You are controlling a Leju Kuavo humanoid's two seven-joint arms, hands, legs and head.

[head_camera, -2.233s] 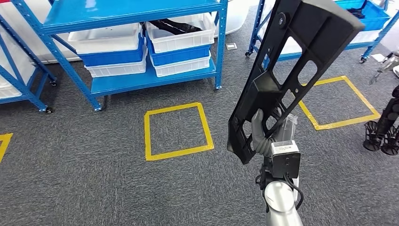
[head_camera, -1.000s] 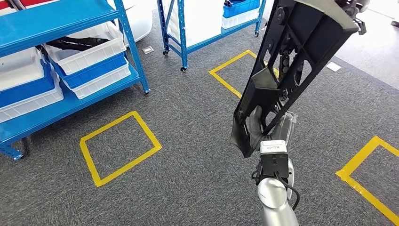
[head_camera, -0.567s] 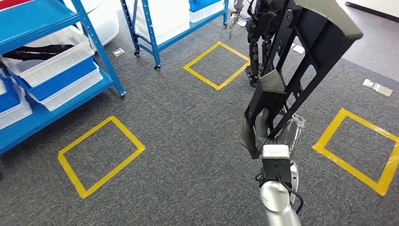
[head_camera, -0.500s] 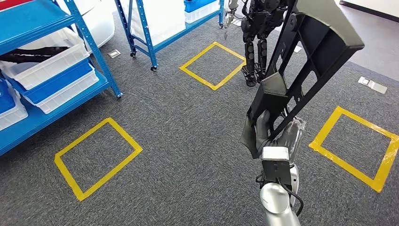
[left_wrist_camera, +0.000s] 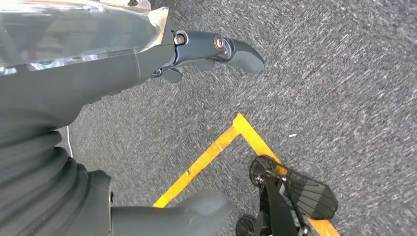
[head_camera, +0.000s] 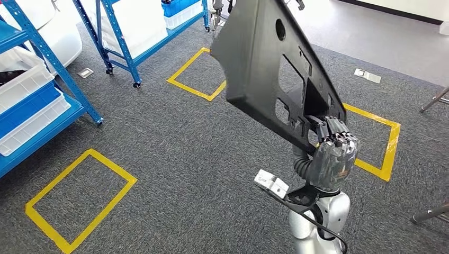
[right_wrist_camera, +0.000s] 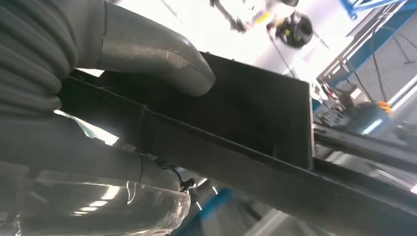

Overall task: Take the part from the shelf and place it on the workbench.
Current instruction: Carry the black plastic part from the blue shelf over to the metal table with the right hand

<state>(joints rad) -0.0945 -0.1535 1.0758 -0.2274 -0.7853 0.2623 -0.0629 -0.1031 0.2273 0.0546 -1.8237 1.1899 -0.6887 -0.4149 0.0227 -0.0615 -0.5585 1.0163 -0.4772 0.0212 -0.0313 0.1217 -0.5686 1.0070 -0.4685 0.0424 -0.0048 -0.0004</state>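
Grey carpet (head_camera: 174, 159) | right robot hand (head_camera: 331, 153) grips flat black cutout part (head_camera: 265, 63) | left robot hand (left_wrist_camera: 98, 98) spread, empty

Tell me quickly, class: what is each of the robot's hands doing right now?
Left hand: open, holding nothing, above the grey carpet.
Right hand: grips the black part at its lower end.

**Arm and hand pose**

Right arm (head_camera: 316, 222) raised upright from below, forearm vertical. Right hand (head_camera: 331, 153) at its top grips the lower edge of the part (head_camera: 265, 69), fingers (head_camera: 332, 129) curled over it, thumb (right_wrist_camera: 152, 59) pressed on its face. Left hand (left_wrist_camera: 98, 98) holds nothing, fingers apart, away from the part
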